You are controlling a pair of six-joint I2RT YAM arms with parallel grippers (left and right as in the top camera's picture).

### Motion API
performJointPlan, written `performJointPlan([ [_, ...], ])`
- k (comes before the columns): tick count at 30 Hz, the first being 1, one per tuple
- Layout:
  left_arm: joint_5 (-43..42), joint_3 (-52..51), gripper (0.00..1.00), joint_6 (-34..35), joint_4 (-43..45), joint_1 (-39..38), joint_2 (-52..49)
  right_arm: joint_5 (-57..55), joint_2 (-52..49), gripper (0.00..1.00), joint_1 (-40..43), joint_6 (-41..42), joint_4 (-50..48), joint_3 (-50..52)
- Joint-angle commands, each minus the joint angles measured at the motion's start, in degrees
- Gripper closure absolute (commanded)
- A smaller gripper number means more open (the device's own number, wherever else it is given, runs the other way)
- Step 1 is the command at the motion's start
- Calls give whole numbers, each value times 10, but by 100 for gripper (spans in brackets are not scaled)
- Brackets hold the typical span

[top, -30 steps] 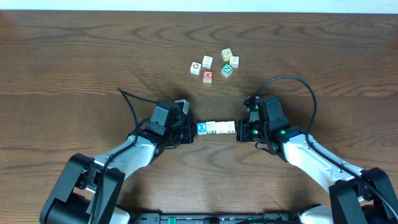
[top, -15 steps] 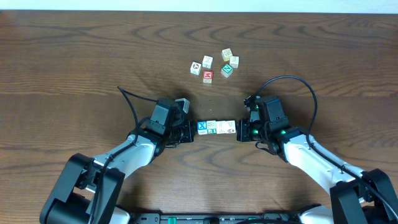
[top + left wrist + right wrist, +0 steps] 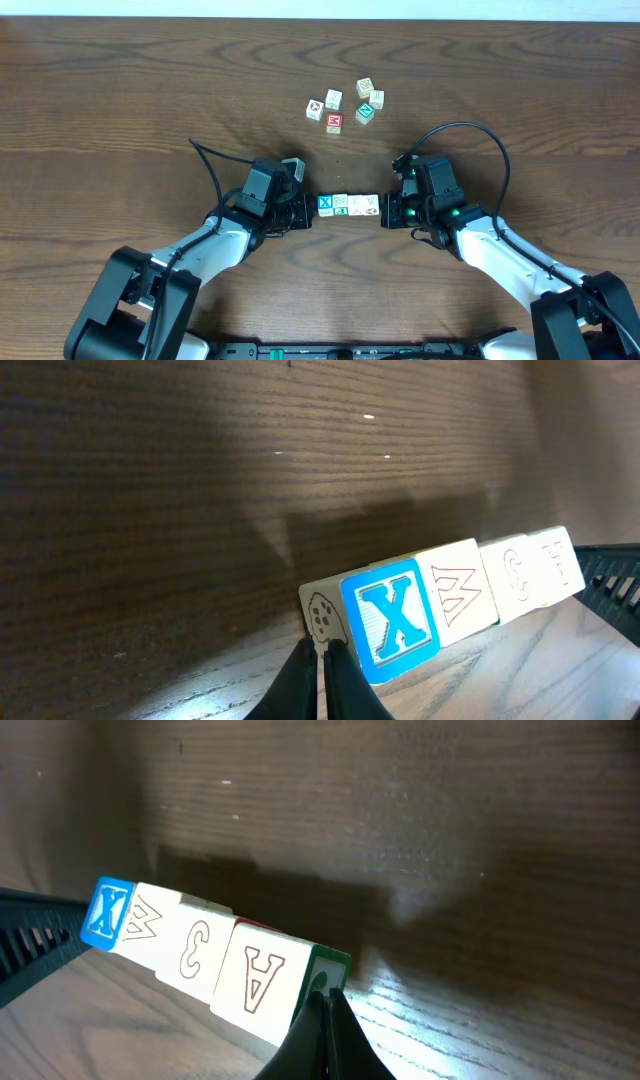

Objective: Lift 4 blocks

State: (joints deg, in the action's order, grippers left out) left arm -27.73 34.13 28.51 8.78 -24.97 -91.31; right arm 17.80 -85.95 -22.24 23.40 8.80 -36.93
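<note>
**Position.** We find the four small wooden alphabet blocks (image 3: 348, 205) set face to face in one short row over the near middle of the dark wooden table (image 3: 120, 90), between the two arms. The bright blue cube with the blue X (image 3: 395, 622) forms the left end. Three cream-white cubes follow, the last being the cream cube lettered A (image 3: 262, 982), which has a green side face.

**Grippers.** The left gripper (image 3: 320, 656) has its fingers closed tight together with nothing between them, and the joined tips bear on the outer end face of the blue cube. The right gripper (image 3: 323, 1010) is likewise closed on nothing, with its tips against the green end of the A cube. The row is clamped lengthwise between the two arms, and neither gripper pinches it.

**Height.** In both wrist views the row's shadow lies apart from it. We judge the row to be raised, but we cannot confirm this from overhead.

**Handling.** We judge the cubes to be light, hard and stiff, with smooth painted faces that slide easily on one another. Only end pressure holds the row, so its three joints are the weak points and it can buckle or drop a middle cube. The hold belongs at the centre of each end face, pushing straight along the row with both ends kept level.

**Other items.** A red-faced cube (image 3: 333, 122) and a green diamond-faced cube (image 3: 365, 112) lie among loose cubes well apart on the far side.
</note>
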Motion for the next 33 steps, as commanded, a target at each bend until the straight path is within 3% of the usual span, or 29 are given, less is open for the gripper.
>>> performJointPlan([
  [1,-79,38,93,3,16,-29,12,91,11,99,-46,-8,-4,-6],
  [13,-75,38,93,-10,-10,-40,12,54,11,99,-52,3,49,-6],
  [33,-85,38,92,-31,-30,-40,12,49,11,99,-52,19,33,-6],
])
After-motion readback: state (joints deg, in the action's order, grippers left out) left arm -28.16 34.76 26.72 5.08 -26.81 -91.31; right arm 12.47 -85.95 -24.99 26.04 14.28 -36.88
